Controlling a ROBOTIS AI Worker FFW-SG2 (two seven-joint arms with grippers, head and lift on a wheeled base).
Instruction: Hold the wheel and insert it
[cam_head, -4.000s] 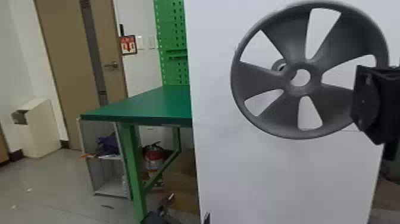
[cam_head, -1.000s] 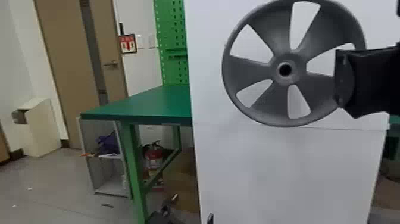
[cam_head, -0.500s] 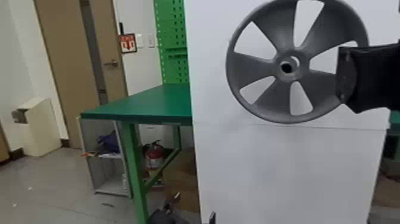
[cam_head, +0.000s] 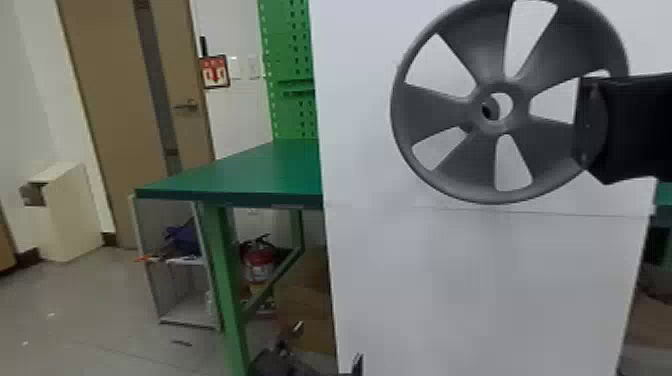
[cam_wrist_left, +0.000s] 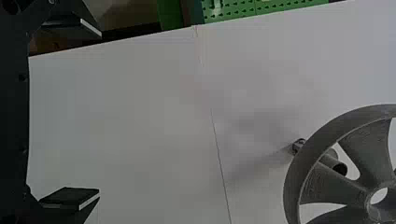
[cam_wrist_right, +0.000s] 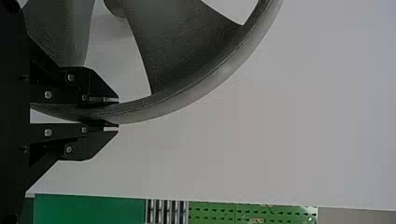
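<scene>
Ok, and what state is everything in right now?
Wheel, upright, off the peg
Right jaws, closed on the wheel's rim
Left jaws, open, empty
Peg, sticking out, bare
White panel, upright
Door, shut
Fire extinguisher, standing
Cabinet, open-fronted, partly filled

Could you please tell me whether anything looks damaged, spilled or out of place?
A dark strip and white specks lie on the floor, looking like stray litter. The wheel in the right claw shows no visible damage.
</scene>
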